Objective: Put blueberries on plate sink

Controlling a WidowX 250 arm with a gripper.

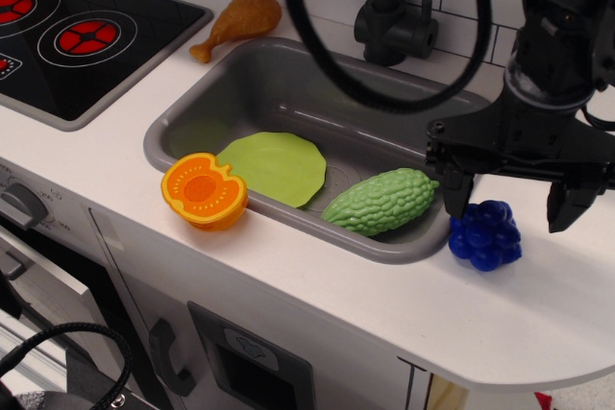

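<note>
- The stovetop [82, 36] runs off the picture at 9 o'clock, so only part of its red rings shows.
- A drumstick [236, 24] lies on the counter [317, 309] at 11 o'clock of the sink [274, 84], thin end pointing toward the stovetop.
- The orange half [204, 189] sits cut face up on the sink's front rim, overlapping the plate's edge at 8 o'clock.
- The plate [274, 166] lies flat on the sink floor toward the front-left corner; its near-left edge is hidden behind the orange half.
- The gourd [381, 201] lies in the sink at 3 o'clock of the plate, long axis running from 8 o'clock up to 2 o'clock, its lower end near the plate's rim.
- The faucet [392, 21] stands behind the sink, its top cut off by the frame and crossed by a black cable [317, 40].
- The blueberries [485, 234] rest on the counter outside the sink, just past its right front corner; the cluster is roundish with no clear long axis.
- The gripper [506, 206] hangs over the blueberries with fingers spread wide, one on each side of the cluster; whether they touch it cannot be told. The arm above is cut off by the top and right edges.
</note>
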